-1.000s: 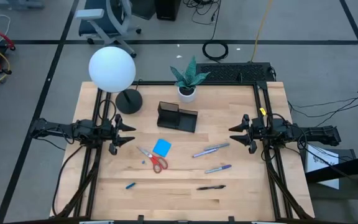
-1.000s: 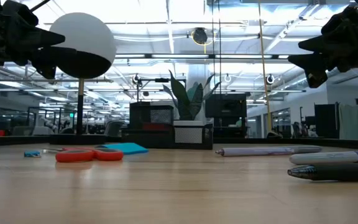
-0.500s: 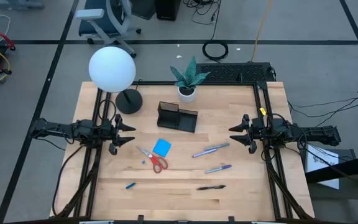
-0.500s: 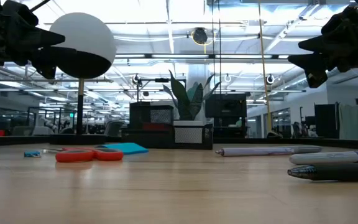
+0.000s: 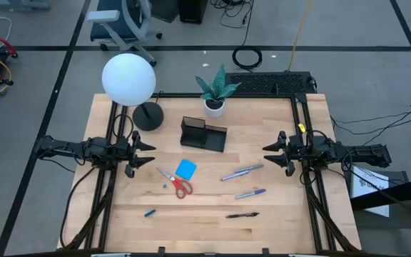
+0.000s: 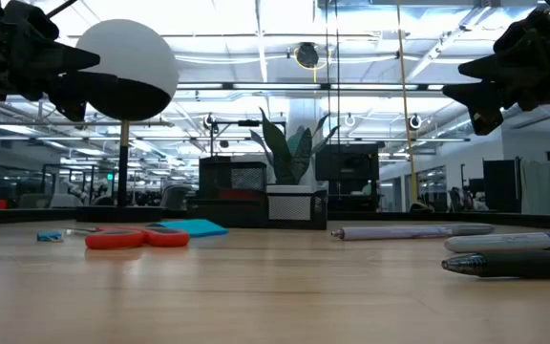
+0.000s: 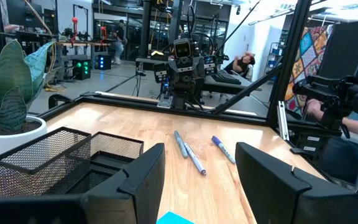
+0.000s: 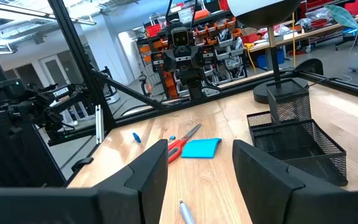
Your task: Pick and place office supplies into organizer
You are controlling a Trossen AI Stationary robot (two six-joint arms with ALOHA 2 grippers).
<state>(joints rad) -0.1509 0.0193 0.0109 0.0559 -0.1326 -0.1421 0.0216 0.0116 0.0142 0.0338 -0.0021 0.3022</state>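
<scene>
The left hand (image 5: 147, 153) hovers spread at the surface's (image 5: 284, 221) left edge, the right hand (image 5: 271, 152) spread at the right edge (both empty). Between them lie scissors (image 5: 175, 181), note pad (image 5: 186, 169) and pens (image 5: 242, 171); the organizer (image 5: 203, 134) stands toward the far edge.

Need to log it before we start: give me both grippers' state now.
Left gripper: open, holding nothing.
Right gripper: open, holding nothing.

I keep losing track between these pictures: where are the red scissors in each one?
High view: red scissors left of centre, beside the blue note pad.
Low view: handles at left.
Left wrist view: not visible.
Right wrist view: centre.
Shared landmark: the note pad.
</scene>
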